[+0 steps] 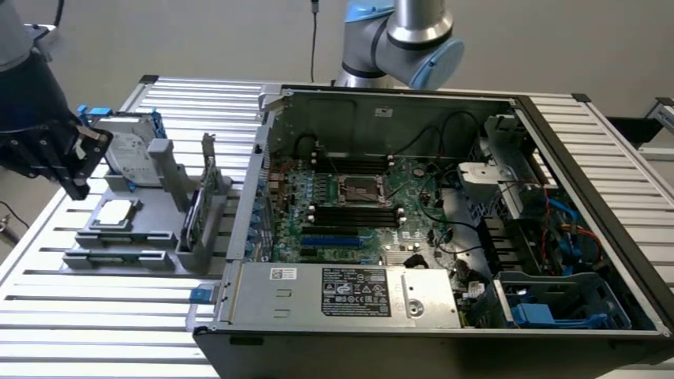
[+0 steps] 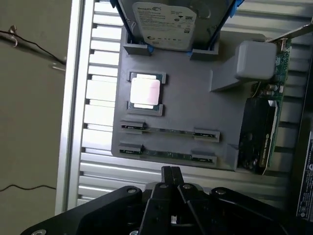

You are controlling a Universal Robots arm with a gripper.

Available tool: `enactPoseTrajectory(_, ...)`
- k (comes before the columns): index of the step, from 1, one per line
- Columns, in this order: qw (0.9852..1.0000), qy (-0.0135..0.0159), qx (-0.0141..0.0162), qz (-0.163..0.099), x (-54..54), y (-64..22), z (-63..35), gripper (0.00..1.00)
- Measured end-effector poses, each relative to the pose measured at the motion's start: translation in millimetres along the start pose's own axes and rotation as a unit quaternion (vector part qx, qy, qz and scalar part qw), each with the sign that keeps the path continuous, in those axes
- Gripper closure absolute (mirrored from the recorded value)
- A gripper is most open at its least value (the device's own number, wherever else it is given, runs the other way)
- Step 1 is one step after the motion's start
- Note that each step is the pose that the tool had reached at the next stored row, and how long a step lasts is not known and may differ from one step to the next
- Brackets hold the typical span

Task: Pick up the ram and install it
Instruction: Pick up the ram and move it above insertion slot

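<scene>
The black gripper (image 2: 171,170) has its two jaws pressed together at the tips. Nothing is held between them. It hangs over the silver table made of metal slats (image 1: 84,316), at the near edge of a flat grey plastic tray (image 2: 195,107).

The ram (image 2: 166,152) is a long, thin, dark stick. It sits on its edge in two little clips on the tray. It is the thing closest to the jaws, just ahead of the tips, and it does not touch them. A second dark stick (image 2: 168,131) like it sits in clips just past the first one, a bit farther from the jaws.

Farther still is a square silver chip (image 2: 145,91), lying flat in its own holder. Farthest from the jaws is a silver hard drive with blue rails (image 2: 164,19), at the tray's far end. Off to one side of the jaws, a green and black card (image 2: 261,132) stands on its edge along the tray.

In the exterior view, a big black computer case (image 1: 443,359) lies open on the table. It is well apart from the jaws, on the exterior view's right of the tray, and a green board (image 1: 358,205) shows inside it.
</scene>
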State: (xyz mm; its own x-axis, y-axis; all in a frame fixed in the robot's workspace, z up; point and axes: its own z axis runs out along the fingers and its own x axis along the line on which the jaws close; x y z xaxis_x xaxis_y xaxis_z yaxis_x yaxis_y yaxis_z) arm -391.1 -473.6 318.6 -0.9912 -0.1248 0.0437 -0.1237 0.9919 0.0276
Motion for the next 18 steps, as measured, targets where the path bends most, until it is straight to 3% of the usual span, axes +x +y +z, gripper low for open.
enactPoseTrajectory(5,0.9989,0.0012,0.0020,-0.046,-0.1,0.0,1.2,0.89)
enactPoseTrajectory(9,0.9966,0.0023,0.0036,-0.082,0.0,-0.1,1.8,0.89)
enactPoseTrajectory(14,0.9918,0.0034,0.0055,-0.127,0.0,0.0,-0.2,0.89)
enactPoseTrajectory(18,0.9866,0.0044,0.0072,-0.163,0.2,0.1,-4.2,0.89)
